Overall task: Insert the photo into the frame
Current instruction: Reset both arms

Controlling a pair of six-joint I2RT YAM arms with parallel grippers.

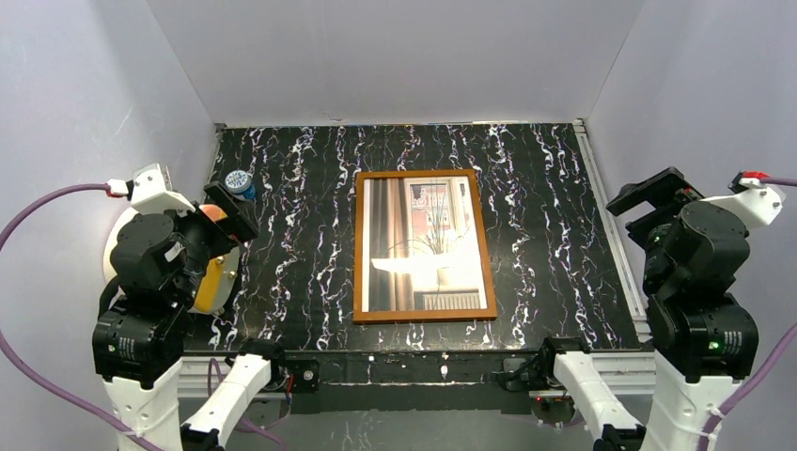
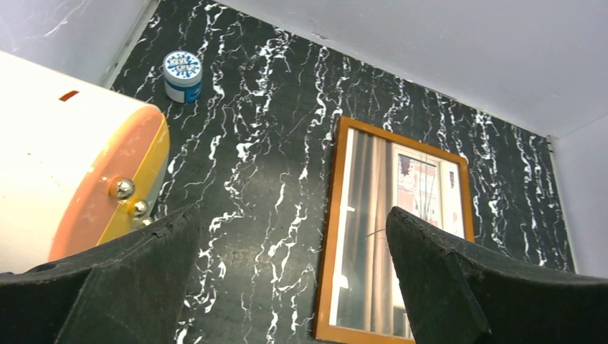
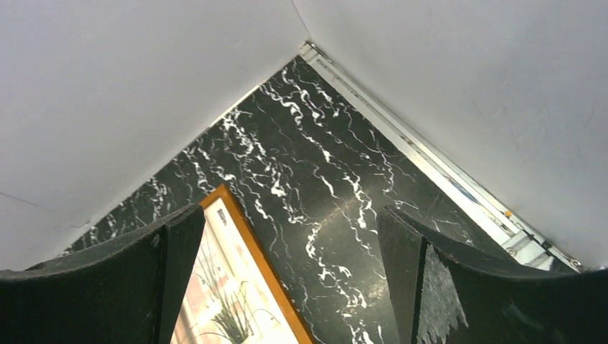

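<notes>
Where it lies flat at the middle of the black, white-veined table (image 1: 282, 235), the rectangular paper photo (image 1: 423, 244) of curtains and a spiky plant sits squarely inside the thin orange-brown wooden frame (image 1: 358, 244), its long sides running away from the arms. Whether the print rests over or under the glass cannot be told. Judged from this, the task looks all but complete. The print would handle as light and limp, hard to pinch off a flat surface. The frame would be stiff, its pane slick and breakable, so a wooden rail near a corner is the safest hold. Off to the left stand a small blue-and-white round jar (image 1: 239, 181) and a white drum (image 2: 86, 165) with an orange-yellow end. The left gripper (image 2: 294, 215) and right gripper (image 3: 290, 211) hang well apart from the frame, jaws wide and holding nothing.
</notes>
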